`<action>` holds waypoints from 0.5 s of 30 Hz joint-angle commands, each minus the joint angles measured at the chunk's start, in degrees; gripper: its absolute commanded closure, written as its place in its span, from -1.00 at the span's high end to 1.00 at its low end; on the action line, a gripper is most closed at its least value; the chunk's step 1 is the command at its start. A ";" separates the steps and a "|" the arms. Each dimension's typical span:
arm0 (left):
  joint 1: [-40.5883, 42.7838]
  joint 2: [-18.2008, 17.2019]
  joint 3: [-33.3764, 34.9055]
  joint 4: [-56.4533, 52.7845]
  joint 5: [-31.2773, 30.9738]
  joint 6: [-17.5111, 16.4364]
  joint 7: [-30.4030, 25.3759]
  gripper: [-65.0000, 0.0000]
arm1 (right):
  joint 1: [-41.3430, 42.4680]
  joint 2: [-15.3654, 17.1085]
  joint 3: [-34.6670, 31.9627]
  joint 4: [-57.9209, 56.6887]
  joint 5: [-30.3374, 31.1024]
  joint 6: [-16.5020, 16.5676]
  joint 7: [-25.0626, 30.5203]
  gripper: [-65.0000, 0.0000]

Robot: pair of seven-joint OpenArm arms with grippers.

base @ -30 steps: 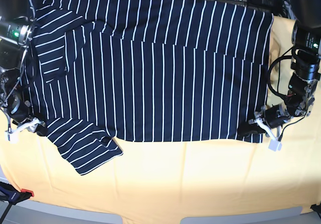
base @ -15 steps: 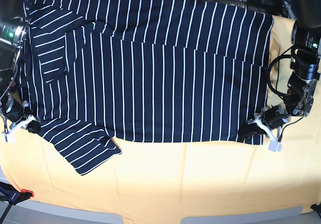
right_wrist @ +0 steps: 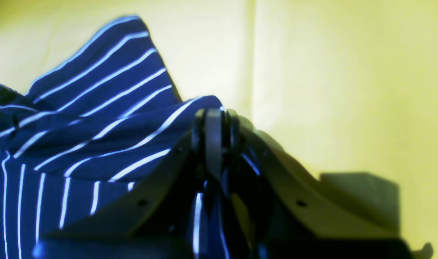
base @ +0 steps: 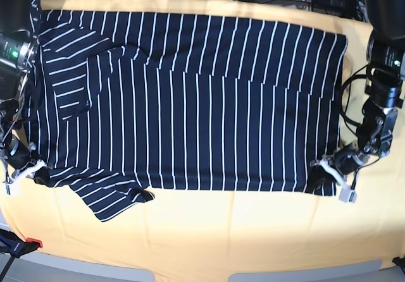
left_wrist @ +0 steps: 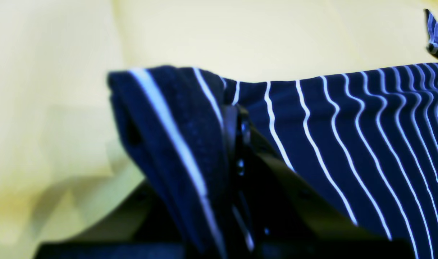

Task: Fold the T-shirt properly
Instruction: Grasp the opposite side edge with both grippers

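The T-shirt (base: 209, 117) lay across the worktop (base: 209, 234), its near corners pinched in the left gripper (base: 321, 179) and right gripper (base: 39, 176). Both arms, I judged, needed to move together, keeping that near edge taut and level so the loose flap wouldn't bunch.

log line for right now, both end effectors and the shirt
left end effector: closed on T-shirt near edge | right end effector: closed on T-shirt corner | T-shirt: partly folded
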 commanded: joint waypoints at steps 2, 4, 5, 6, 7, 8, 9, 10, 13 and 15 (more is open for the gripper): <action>-3.74 -0.66 -0.48 0.57 -1.01 1.03 -2.49 -1.00 | 2.67 1.46 0.28 0.90 0.42 -0.44 1.97 -1.00; -4.81 -0.22 -0.48 0.57 0.11 0.92 -2.47 -1.00 | 3.02 1.44 0.28 0.90 -0.48 -0.11 1.99 -1.00; -5.11 -0.13 -0.48 0.57 0.37 0.92 -2.40 -1.00 | 3.10 1.46 0.28 0.90 -0.68 0.42 1.95 -1.00; -5.18 -0.07 -0.48 0.57 0.33 0.83 -2.27 -1.00 | 3.08 1.46 0.28 0.90 -0.68 1.07 1.84 -1.00; -5.16 -0.07 -0.48 0.57 0.35 0.17 -2.03 -1.00 | 3.06 1.46 0.28 0.90 -0.63 1.81 1.33 -1.00; -5.03 -0.09 -0.48 0.57 0.35 -0.94 -1.66 -1.00 | 3.06 1.46 0.28 0.90 -0.59 2.29 0.55 -1.00; -4.81 -0.15 -0.48 0.57 0.33 -2.45 -0.83 -1.00 | 2.99 1.46 0.28 0.90 -0.42 2.29 0.13 -1.00; -4.70 -0.22 -0.48 0.57 0.33 -4.70 -0.02 -1.00 | 2.91 1.53 0.28 0.90 0.13 2.29 -0.07 -1.00; -4.42 -0.55 -0.48 0.57 -1.18 -6.05 2.43 -1.00 | 2.80 1.64 0.28 0.96 2.86 2.29 -1.95 -1.00; -4.44 -0.68 -0.48 0.57 -3.98 -6.05 3.85 -1.00 | 2.75 1.62 0.26 1.46 4.55 2.29 -3.50 -1.00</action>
